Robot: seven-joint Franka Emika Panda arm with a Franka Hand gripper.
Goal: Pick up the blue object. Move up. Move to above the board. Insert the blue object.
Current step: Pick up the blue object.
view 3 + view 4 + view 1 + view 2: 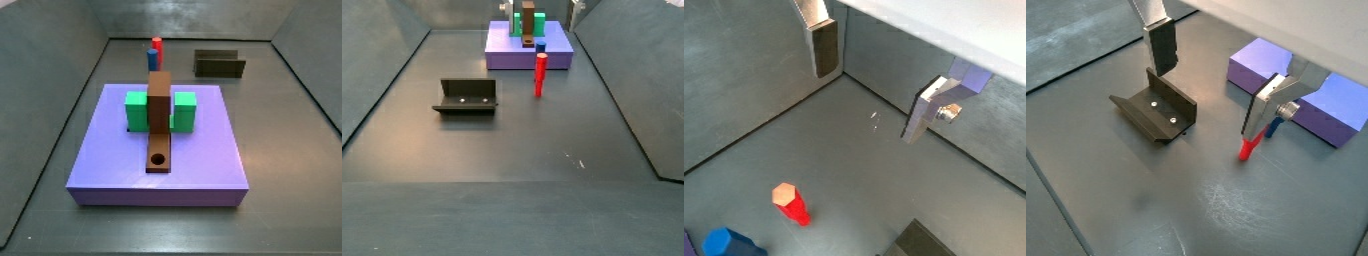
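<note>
Clearly the blue peg [540,72] stands upright on the floor just beside the slab [201,150], near a red one. It looks light, stiff and probably smooth, so a grip across its sides suits. The tool [1213,85] hangs above, jaws apart, empty.

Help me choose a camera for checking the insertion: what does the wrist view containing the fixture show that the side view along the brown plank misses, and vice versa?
Only the wrist view shows the gripper, open, between the dark L-shaped fixture and the large purple slab. Only the side view shows the long brown plank, its round hole and two green blocks. Both show fixture, slab and the thin red and blue pegs, not gripped.
</note>
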